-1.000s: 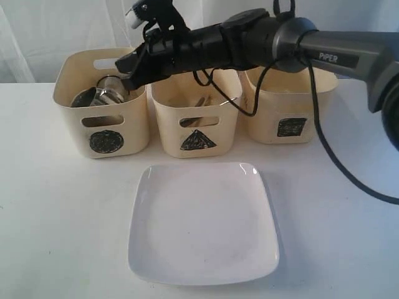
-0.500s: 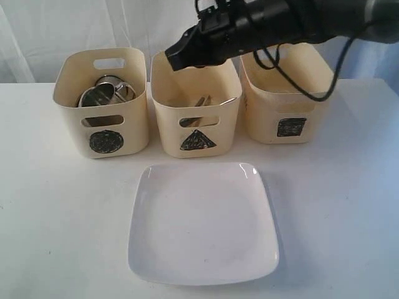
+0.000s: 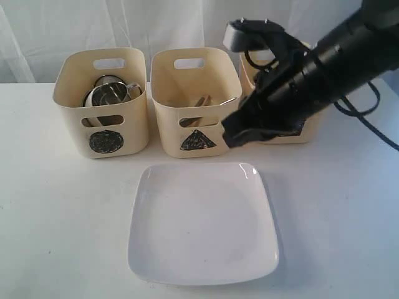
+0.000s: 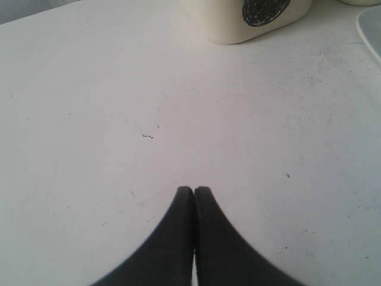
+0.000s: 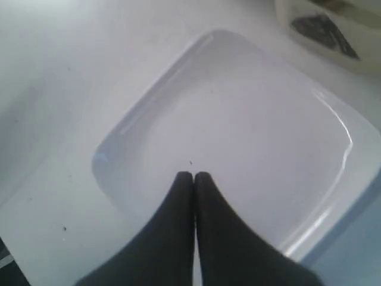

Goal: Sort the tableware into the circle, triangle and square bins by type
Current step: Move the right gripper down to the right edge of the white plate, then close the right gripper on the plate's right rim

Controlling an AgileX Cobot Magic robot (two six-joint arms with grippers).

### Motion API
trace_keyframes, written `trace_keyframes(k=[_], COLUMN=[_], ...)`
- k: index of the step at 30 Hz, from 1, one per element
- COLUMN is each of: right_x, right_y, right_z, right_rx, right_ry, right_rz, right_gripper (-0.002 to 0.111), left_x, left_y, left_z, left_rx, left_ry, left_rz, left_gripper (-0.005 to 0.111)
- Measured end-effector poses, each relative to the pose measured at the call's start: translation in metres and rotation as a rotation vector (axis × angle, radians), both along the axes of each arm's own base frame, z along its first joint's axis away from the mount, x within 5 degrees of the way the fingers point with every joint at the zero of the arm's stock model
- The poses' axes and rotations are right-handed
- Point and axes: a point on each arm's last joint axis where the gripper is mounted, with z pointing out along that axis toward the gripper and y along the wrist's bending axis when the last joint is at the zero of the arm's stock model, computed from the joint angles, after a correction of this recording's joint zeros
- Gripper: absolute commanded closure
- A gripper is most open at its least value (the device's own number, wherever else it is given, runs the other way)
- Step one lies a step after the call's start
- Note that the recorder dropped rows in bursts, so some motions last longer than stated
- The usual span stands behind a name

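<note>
The large white square plate (image 3: 204, 222) lies empty on the table in front of the bins; it also fills the right wrist view (image 5: 238, 137). My right gripper (image 3: 232, 138) is shut and empty, hanging above the plate's far right corner, in front of the triangle bin (image 3: 196, 109). The right wrist view shows its fingertips (image 5: 194, 176) pressed together over the plate. Steel mugs (image 3: 111, 93) sit in the circle bin (image 3: 103, 103). Cutlery (image 3: 202, 101) shows inside the triangle bin. My left gripper (image 4: 194, 189) is shut and empty over bare table near the circle bin (image 4: 250, 15).
The square bin (image 3: 287, 124) stands at the right, mostly hidden behind my right arm (image 3: 330, 62). A cable (image 3: 374, 134) trails over the table at the right. White curtain hangs behind the bins.
My right arm has swung from above the circle bin across to the right and toward the camera, ending in front of the triangle and square bins above the plate's far corner. The mugs stay in the circle bin.
</note>
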Motion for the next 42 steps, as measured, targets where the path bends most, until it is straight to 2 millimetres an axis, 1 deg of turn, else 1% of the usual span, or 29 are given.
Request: trace_keyframes(k=[3, 6, 10, 14, 16, 17, 20, 21, 23, 24, 25, 31, 34, 42], right_x=[-0.008, -0.017, -0.034, -0.049, -0.053, -0.054, -0.056, -0.056, -0.056, -0.056, -0.056, -0.049, -0.047, -0.033], right_y=[-0.01, -0.021, -0.032, -0.038, -0.039, -0.039, -0.039, -0.039, -0.038, -0.038, -0.038, -0.039, -0.038, -0.037], right_z=[-0.019, -0.046, -0.08, -0.099, -0.104, -0.104, -0.106, -0.106, -0.105, -0.105, -0.105, -0.105, -0.108, -0.132], right_rx=[-0.045, -0.072, -0.12, -0.149, -0.157, -0.157, -0.155, -0.15, -0.145, -0.142, -0.139, -0.106, -0.104, -0.13], right_ry=[0.046, 0.132, 0.251, 0.338, 0.359, 0.364, 0.384, 0.391, 0.395, 0.4, 0.404, 0.372, 0.375, 0.378], right_rz=[-0.104, -0.203, -0.269, -0.3, -0.306, -0.308, -0.31, -0.314, -0.32, -0.328, -0.339, -0.43, -0.452, -0.504], right_gripper=[0.108, 0.108, 0.108, 0.108, 0.106, 0.103, 0.089, 0.081, 0.069, 0.064, 0.061, 0.06, 0.06, 0.06], left_x=[0.0, 0.0, 0.0, 0.0, 0.0, 0.0, 0.0, 0.0, 0.0, 0.0, 0.0, 0.0, 0.0, 0.0], left_y=[0.0, 0.0, 0.0, 0.0, 0.0, 0.0, 0.0, 0.0, 0.0, 0.0, 0.0, 0.0, 0.0, 0.0], left_z=[0.0, 0.0, 0.0, 0.0, 0.0, 0.0, 0.0, 0.0, 0.0, 0.0, 0.0, 0.0, 0.0, 0.0], left_rx=[0.0, 0.0, 0.0, 0.0, 0.0, 0.0, 0.0, 0.0, 0.0, 0.0, 0.0, 0.0, 0.0, 0.0], left_ry=[0.0, 0.0, 0.0, 0.0, 0.0, 0.0, 0.0, 0.0, 0.0, 0.0, 0.0, 0.0, 0.0, 0.0], left_rz=[0.0, 0.0, 0.0, 0.0, 0.0, 0.0, 0.0, 0.0, 0.0, 0.0, 0.0, 0.0, 0.0, 0.0], left_gripper=[0.107, 0.107, 0.107, 0.107, 0.107, 0.107, 0.107, 0.107, 0.107, 0.107, 0.107, 0.107, 0.107, 0.107])
